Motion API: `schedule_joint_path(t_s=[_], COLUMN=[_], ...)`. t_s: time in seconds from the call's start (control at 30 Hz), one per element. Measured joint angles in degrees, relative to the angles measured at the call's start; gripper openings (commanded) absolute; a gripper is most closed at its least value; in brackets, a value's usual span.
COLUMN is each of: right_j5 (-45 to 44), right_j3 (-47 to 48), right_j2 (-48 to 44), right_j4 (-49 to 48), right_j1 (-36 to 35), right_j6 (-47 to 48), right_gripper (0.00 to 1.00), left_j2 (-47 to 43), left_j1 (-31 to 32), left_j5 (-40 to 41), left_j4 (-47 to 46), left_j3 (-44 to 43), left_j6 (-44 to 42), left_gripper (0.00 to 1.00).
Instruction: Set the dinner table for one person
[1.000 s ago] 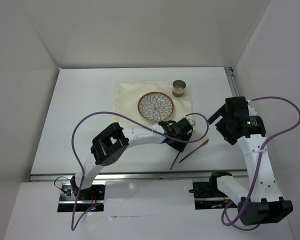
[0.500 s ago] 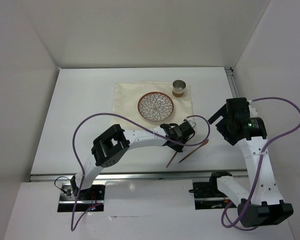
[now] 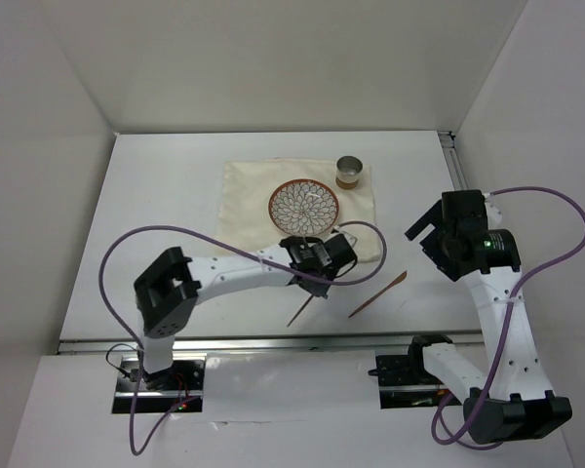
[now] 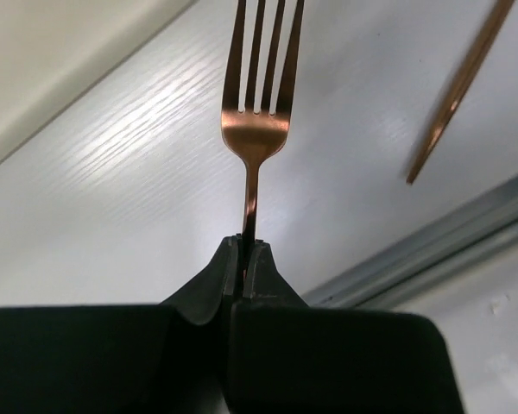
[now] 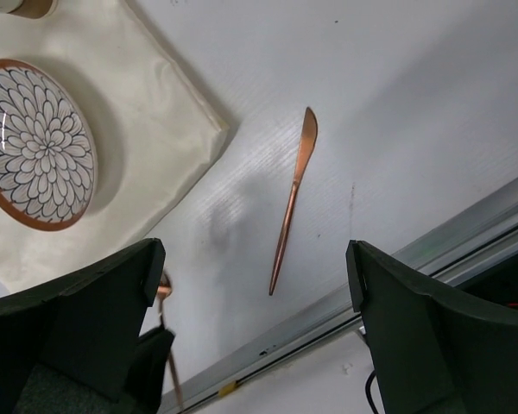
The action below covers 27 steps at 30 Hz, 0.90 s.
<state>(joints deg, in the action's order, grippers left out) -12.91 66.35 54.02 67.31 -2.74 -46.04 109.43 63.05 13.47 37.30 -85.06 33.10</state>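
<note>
My left gripper (image 3: 316,271) (image 4: 246,245) is shut on a copper fork (image 4: 257,129) at its neck, tines pointing away from the fingers. In the top view a thin length of the fork (image 3: 297,312) sticks out toward the near rail. A copper knife (image 3: 377,294) (image 5: 293,200) lies on the white dinner table (image 3: 156,214), right of the fork. My right gripper (image 3: 421,232) (image 5: 252,297) hangs open above the knife, holding nothing. A patterned plate (image 3: 303,208) and a small cup (image 3: 349,172) rest on a cream mat (image 3: 244,190).
An aluminium rail (image 3: 273,341) (image 4: 466,241) runs along the table's near edge, a second rail (image 3: 455,166) along its right edge. White walls close in the back and sides. A purple cable (image 3: 175,234) loops over the left arm.
My left gripper has closed on the fork and carried it left, away from the knife. The left arm's elbow swung left. The right arm has hardly moved.
</note>
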Motion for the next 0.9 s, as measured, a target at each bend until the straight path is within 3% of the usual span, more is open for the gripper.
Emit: schedule_joint_path(t_s=[0.2, 0.37, 0.43, 0.53, 0.67, 0.9], right_j5=[2.14, 7.19, 9.90, 13.31, 15.76, 16.83], right_j3=[-1.11, -2.69, -3.63, -5.27, -8.00, -10.21], right_j2=[0.07, 2.47, 4.35, 5.73, 5.73, 5.70], right_j4=[-3.10, -5.35, -6.75, -8.57, -10.67, -11.80], right_j1=[0.00, 0.00, 0.00, 0.00, 0.00, 0.00], right_j6=[1.38, 4.17, 5.66, 7.50, 8.26, 7.30], right_gripper=[1.00, 1.00, 0.98, 0.91, 0.84, 0.83], left_j2=[-13.42, -17.18, -14.84, -6.99, 4.07, 14.36], left_j1=[-4.31, -23.76, -33.14, -39.06, -41.81, -43.50], left_j5=[2.12, 0.85, 1.36, 0.96, -0.61, -3.80], left_j4=[6.38, 4.57, 3.65, 6.36, 5.01, 5.92], left_j3=[1.51, 3.61, 1.86, -7.06, -18.27, -24.20], left_j6=[0.52, 0.04, -0.31, -2.03, -4.26, -4.90], left_gripper=[0.00, 0.00, 0.00, 0.00, 0.00, 0.00])
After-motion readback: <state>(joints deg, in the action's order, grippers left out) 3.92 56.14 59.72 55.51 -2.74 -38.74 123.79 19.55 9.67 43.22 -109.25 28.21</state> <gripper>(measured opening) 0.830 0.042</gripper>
